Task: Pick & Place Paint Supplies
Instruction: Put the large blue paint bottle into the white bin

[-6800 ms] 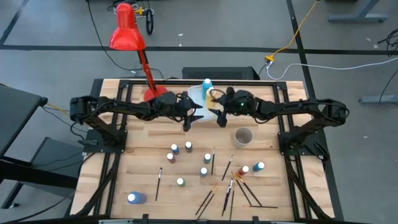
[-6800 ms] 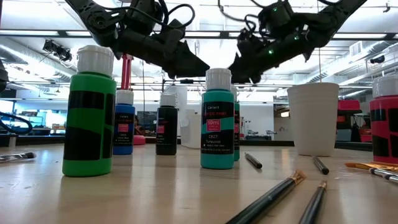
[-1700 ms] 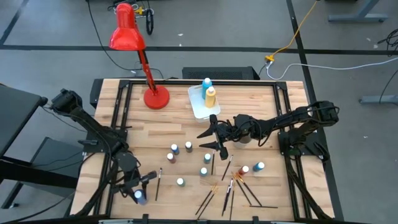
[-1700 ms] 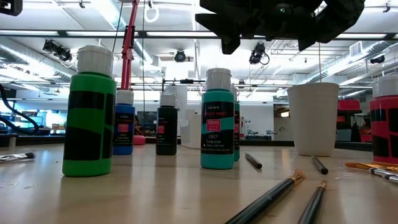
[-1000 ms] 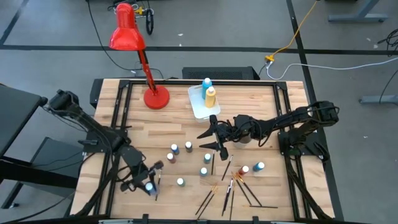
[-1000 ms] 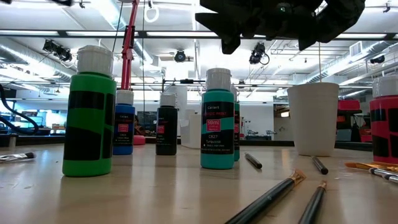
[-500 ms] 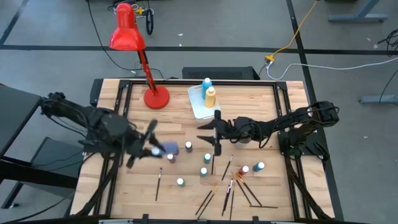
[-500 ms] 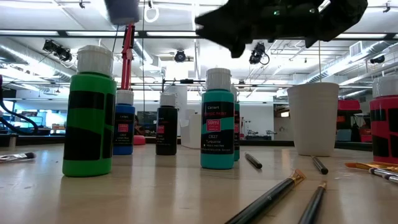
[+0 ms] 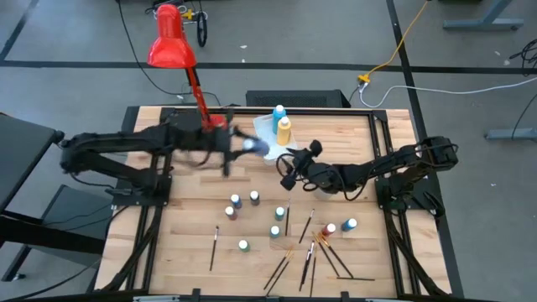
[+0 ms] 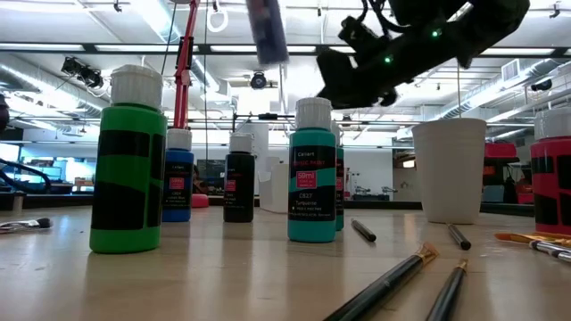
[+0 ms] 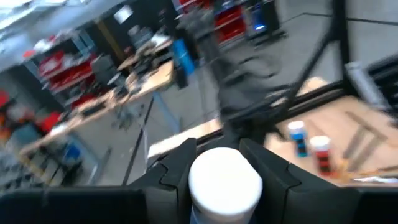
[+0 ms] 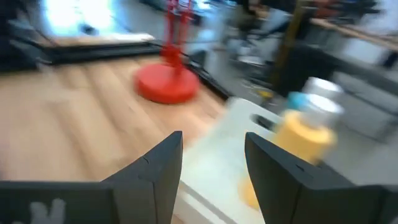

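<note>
My left gripper (image 9: 245,148) hangs high over the far middle of the table, shut on a blue paint bottle (image 10: 266,31) with a white cap (image 11: 225,183). My right gripper (image 9: 288,169) stands open just right of it with nothing between its fingers (image 12: 211,152), facing the white tub (image 9: 267,138). In the tub a blue bottle (image 9: 279,111) and a yellow bottle (image 9: 284,130) stand upright. Several more bottles (image 9: 254,198) stand on the near half of the table, and several paintbrushes (image 9: 305,254) lie flat there. My left gripper pinches the blue bottle between its two fingers (image 11: 177,168), one on either side of the bottle's top end at the white cap (image 11: 205,186). The fingers reach in level from the table's left. The bottle is lifted well clear of the table.
A red desk lamp stands with its base (image 9: 211,126) left of the tub, close behind my left gripper. A white cup (image 10: 449,169) stands under the right arm. Bare wood lies between the tub and the standing bottles.
My left gripper has carried the blue bottle from the table's near left corner up and toward the far middle, ending beside the tub. My right gripper has swung at the wrist from facing the table's left toward the far edge and the tub, staying open.
</note>
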You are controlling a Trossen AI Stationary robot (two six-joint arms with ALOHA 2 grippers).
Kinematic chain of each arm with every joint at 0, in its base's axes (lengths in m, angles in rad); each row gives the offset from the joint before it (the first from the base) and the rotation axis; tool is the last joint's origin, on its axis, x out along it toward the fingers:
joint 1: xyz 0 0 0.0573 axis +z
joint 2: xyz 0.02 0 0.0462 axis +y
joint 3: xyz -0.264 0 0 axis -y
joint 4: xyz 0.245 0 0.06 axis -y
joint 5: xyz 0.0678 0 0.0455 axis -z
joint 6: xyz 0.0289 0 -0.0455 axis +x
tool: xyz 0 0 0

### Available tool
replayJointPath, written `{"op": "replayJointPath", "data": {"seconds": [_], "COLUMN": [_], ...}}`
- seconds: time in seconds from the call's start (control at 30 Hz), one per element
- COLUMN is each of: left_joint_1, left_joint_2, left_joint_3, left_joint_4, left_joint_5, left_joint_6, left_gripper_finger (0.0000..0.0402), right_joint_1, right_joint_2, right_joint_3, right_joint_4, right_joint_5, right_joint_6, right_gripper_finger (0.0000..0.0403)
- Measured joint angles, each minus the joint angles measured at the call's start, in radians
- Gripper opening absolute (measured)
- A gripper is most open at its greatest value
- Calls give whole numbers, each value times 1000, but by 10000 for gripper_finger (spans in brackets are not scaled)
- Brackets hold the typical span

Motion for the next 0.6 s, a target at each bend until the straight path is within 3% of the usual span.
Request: {"op": "replayJointPath", "data": {"seconds": [0.27,0.4,0.6], "left_joint_1": [189,233,248], "left_joint_2": [246,374,513], "left_joint_3": [-2,-2,-2], "left_joint_4": [237,381,488], "left_joint_5": [197,233,176], "left_joint_6": [-132,-214,-253], "left_gripper_finger": [123,121,130], "right_joint_1": [94,125,132], "right_joint_2": [-156,-264,-330], "right_joint_3": [0,0,0], "right_joint_4": [-339,-573,-772], "right_joint_5": [254,285,264], "right_joint_6": [126,278,471], "right_gripper_finger": [176,176,176]}}
